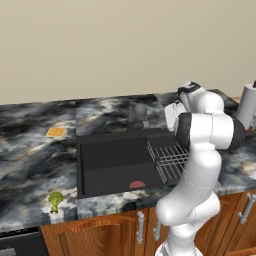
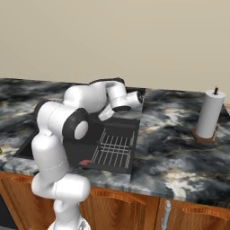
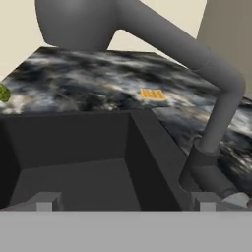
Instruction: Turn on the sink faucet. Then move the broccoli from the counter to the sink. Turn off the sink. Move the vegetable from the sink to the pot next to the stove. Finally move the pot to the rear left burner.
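Note:
My gripper (image 3: 125,204) is open, low over the sink's right part, with nothing between its fingertips. The sink faucet (image 3: 211,147) stands close on its right, its spout arching overhead; from the left base it is a dark post (image 1: 136,116) behind the basin, just left of my white hand (image 1: 173,113). The sink (image 1: 110,160) is a black basin with a wire rack (image 1: 167,160) and a red drain disc (image 1: 137,185). The broccoli (image 1: 55,201) sits on the counter (image 1: 30,160) near its front edge, left of the sink, also at the hand view's left edge (image 3: 3,92). The pot and the stove are out of view.
An orange waffle-like square (image 1: 55,132) lies on the counter left of the sink, behind the broccoli. A paper towel roll (image 2: 209,114) stands on the counter at the far right. My own arm (image 2: 58,134) rises in front of the sink (image 2: 130,123). Wooden cabinets run below.

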Controlling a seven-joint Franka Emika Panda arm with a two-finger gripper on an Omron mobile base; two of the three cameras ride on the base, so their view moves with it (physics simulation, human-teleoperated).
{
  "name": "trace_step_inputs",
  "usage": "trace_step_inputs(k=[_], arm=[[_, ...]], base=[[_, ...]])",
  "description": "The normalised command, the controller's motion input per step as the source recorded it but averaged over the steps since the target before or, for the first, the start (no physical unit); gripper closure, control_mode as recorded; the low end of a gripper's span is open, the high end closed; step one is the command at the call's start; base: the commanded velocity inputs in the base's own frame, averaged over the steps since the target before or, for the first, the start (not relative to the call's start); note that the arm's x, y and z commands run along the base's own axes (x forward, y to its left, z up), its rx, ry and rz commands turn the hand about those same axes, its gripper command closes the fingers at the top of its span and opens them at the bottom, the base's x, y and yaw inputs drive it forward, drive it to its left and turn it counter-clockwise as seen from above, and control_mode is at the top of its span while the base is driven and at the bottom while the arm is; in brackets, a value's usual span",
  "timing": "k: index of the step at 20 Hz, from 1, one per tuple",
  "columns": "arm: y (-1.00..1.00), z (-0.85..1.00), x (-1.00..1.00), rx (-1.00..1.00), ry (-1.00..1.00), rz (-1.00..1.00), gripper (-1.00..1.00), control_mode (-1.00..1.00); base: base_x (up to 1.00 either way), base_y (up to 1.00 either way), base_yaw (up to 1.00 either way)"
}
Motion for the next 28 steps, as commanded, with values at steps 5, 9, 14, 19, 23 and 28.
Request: trace_step_inputs(k=[5,9,14,19,23,28], arm=[[0.0,-0.01,0.44,0.1,-0.03,0.13,-1.0,-1.0],[0.0,-0.01,0.47,0.09,0.0,0.09,-1.0,-1.0],[0.0,-0.08,0.39,0.07,0.0,0.02,-1.0,-1.0],[0.02,-0.14,0.19,0.02,0.0,0.0,-1.0,-1.0],[0.09,-0.14,0.15,0.0,0.0,-0.06,-1.0,-1.0],[0.11,-0.1,0.15,0.0,0.0,-0.12,-1.0,-1.0]], base=[[0.0,0.0,0.0],[0.0,0.0,0.0],[0.0,0.0,0.0],[0.0,0.0,0.0],[0.0,0.0,0.0],[0.0,0.0,0.0]])
